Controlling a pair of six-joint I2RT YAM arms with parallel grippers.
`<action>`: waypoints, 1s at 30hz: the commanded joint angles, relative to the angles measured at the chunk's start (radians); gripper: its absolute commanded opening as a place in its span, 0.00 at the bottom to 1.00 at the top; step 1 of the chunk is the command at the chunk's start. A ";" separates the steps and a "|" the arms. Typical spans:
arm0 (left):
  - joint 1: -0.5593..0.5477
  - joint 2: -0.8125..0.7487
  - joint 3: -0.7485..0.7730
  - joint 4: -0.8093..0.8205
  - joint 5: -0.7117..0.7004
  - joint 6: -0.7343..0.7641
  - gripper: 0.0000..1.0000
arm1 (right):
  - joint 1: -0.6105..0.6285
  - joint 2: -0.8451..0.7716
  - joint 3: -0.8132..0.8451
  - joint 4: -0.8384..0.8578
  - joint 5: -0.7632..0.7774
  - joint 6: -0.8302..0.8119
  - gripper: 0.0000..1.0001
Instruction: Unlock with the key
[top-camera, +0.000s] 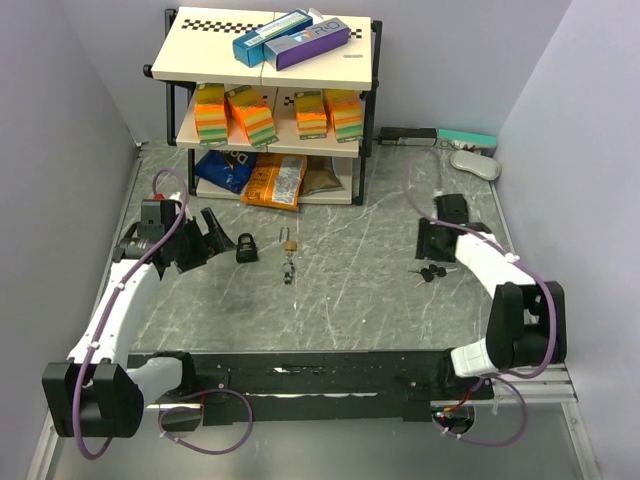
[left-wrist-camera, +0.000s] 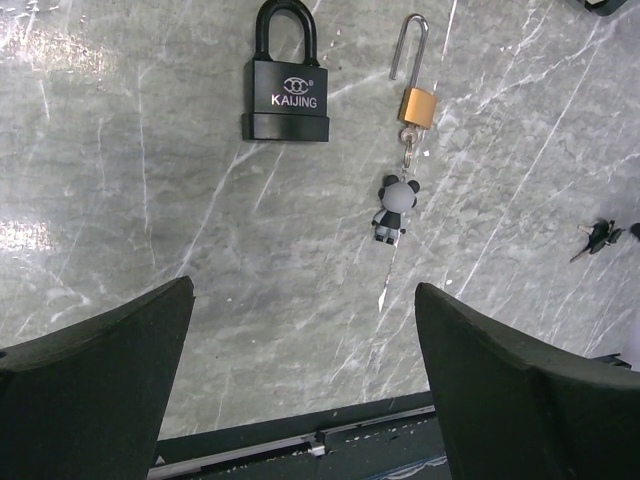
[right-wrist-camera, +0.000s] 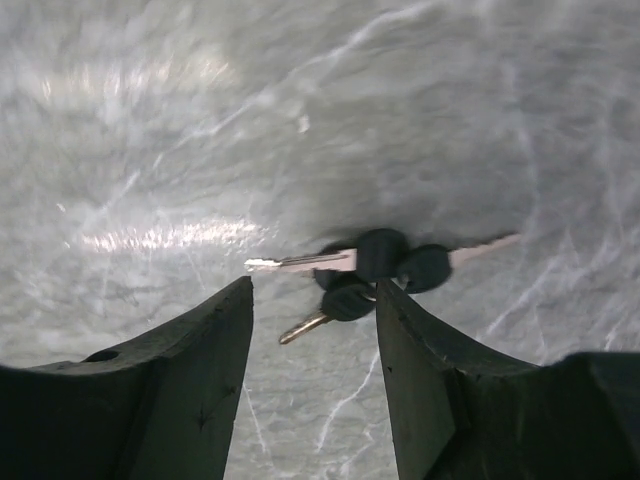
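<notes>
The bunch of keys (right-wrist-camera: 380, 265) with black heads lies flat on the marble table. My right gripper (right-wrist-camera: 313, 290) stands open just above it, and one brass-coloured key blade (right-wrist-camera: 305, 325) points into the gap between the fingers. From above, the keys (top-camera: 431, 272) sit just in front of the right gripper (top-camera: 433, 258). A black KAIJING padlock (left-wrist-camera: 286, 95) lies shackle shut, and a small brass padlock (left-wrist-camera: 419, 105) lies beside it with its shackle swung open and a panda charm (left-wrist-camera: 396, 207) attached. My left gripper (left-wrist-camera: 305, 300) is wide open and holds nothing, just left of the black padlock (top-camera: 246, 247).
A three-tier shelf (top-camera: 268, 60) at the back holds boxes, sponges and bags. A grey mouse-like object (top-camera: 474, 164) and a flat box (top-camera: 436, 135) lie at the back right. The black mounting rail (top-camera: 330, 370) runs along the near edge.
</notes>
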 joint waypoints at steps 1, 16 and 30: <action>0.004 0.004 0.017 0.030 0.021 -0.014 0.96 | 0.132 0.092 0.060 -0.062 0.195 -0.083 0.58; 0.003 0.065 0.053 0.053 0.040 -0.014 0.96 | 0.244 0.293 0.224 -0.160 0.464 -0.047 0.54; 0.004 0.079 0.031 0.093 0.064 -0.045 0.96 | 0.282 0.348 0.221 -0.215 0.461 -0.004 0.48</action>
